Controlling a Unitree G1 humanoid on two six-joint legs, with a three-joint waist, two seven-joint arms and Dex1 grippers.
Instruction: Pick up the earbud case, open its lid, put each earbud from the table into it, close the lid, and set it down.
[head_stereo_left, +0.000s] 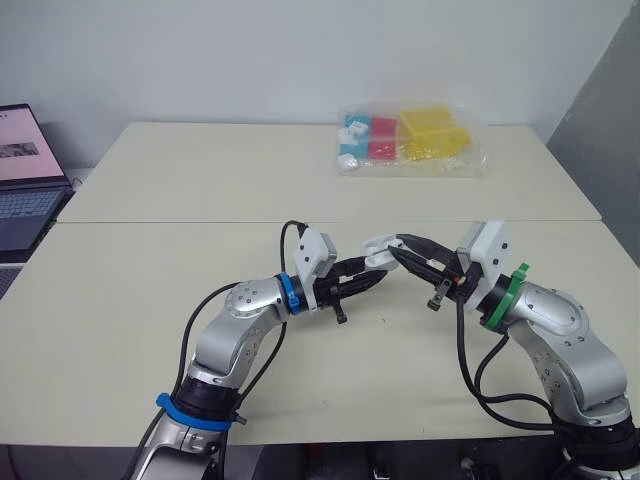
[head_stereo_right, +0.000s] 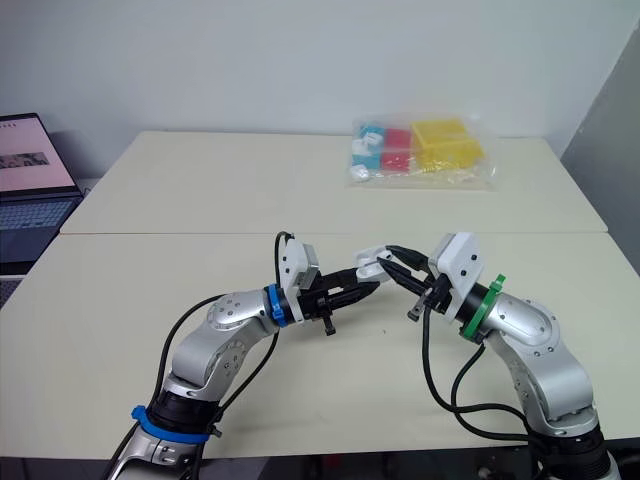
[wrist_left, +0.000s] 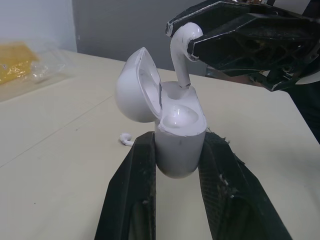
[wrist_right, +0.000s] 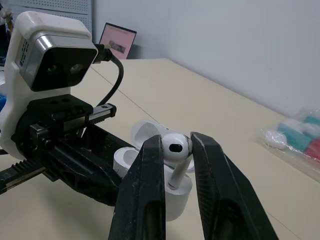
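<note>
Above the table's middle, my left gripper (head_stereo_left: 372, 272) is shut on the white earbud case (wrist_left: 179, 147) and holds it upright. The case's lid (wrist_left: 134, 87) is swung open to one side. My right gripper (head_stereo_left: 402, 251) comes in from the right, shut on a white earbud (wrist_left: 181, 47). In the right wrist view the earbud's head (wrist_right: 175, 146) sits between the fingers, and its stem points down into the open case (wrist_right: 175, 197). A second small white earbud (wrist_left: 126, 139) lies on the table beyond the case.
A clear plastic bag (head_stereo_left: 412, 141) of yellow, red and blue items lies at the table's far side. An open laptop (head_stereo_left: 22, 185) stands at the far left. A seam (head_stereo_left: 180, 222) runs across the cream tabletop behind both arms.
</note>
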